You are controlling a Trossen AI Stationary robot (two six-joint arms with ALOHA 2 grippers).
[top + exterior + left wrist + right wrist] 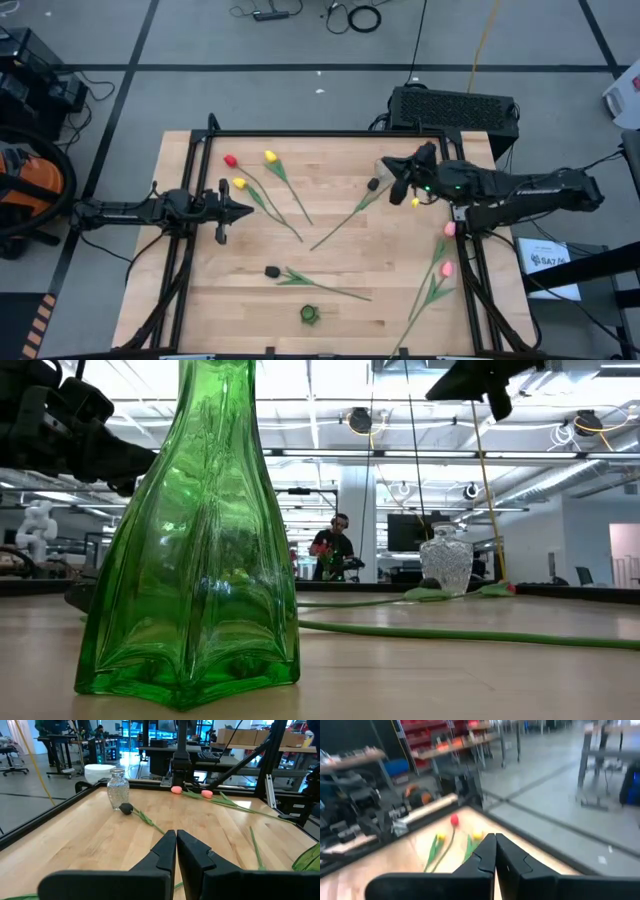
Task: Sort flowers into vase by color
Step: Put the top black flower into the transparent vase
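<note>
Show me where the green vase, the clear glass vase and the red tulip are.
green vase (190,560): low view, middle of its body.
clear glass vase (117,790): left wrist view, its body.
red tulip (230,160): high view, its head.

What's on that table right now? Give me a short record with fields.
Table: wooden top
Vases: green vase near the front edge; clear vase near the right gripper
Flowers: all lying on the table; red, two yellow, two black, two pink
In vases: none visible
Left gripper: shut, empty, beside the yellow tulips
Right gripper: shut, empty, near the clear vase
</note>
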